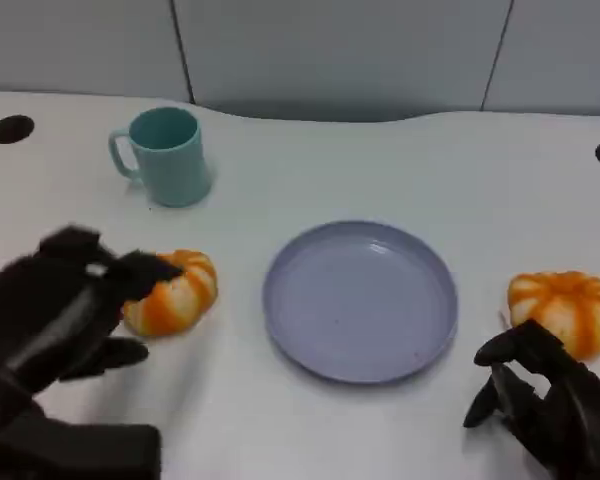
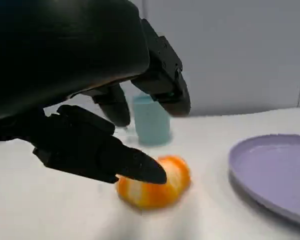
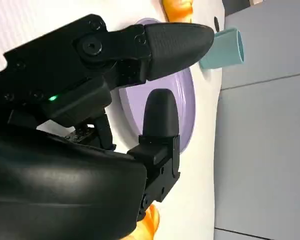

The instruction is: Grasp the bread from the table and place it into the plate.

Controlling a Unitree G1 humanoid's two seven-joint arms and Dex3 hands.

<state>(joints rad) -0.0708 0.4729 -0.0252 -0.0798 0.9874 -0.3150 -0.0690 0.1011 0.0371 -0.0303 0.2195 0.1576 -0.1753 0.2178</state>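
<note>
Head view count: two orange-and-white striped, pumpkin-shaped bread rolls, one round lavender plastic plate (image 1: 360, 300), one teal handled mug (image 1: 165, 155), and my two black hands.

The plate sits at the centre of the white table (image 1: 400, 170). Taking the plate as the clock centre, the left bread roll (image 1: 172, 292) lies at 9 o'clock, well apart from the rim. The right bread roll (image 1: 566, 308) lies at 3 o'clock, near the rim but not touching it. The mug stands upright at about 10 o'clock, toward the far side, handle pointing away from the plate.

Both rolls are rounded and domed, glossy, with orange ribs divided by pale stripes. Both rest on the table; neither is on the plate.

My left hand (image 1: 65, 310) is just beside the left roll, on the side away from the plate, with one fingertip overlapping the roll's top edge. In the left wrist view my fingers (image 2: 105, 157) are spread apart above and beside the roll (image 2: 155, 182), closed on nothing; I cannot tell whether any touches it.

My right hand (image 1: 550, 400) is at 5 o'clock, just nearer to me than the right roll, fingers apart, holding nothing.

The table surface is plain white, with dark round holes at its far left and right edges. Grey wall panels (image 1: 330, 50) stand behind it.
</note>
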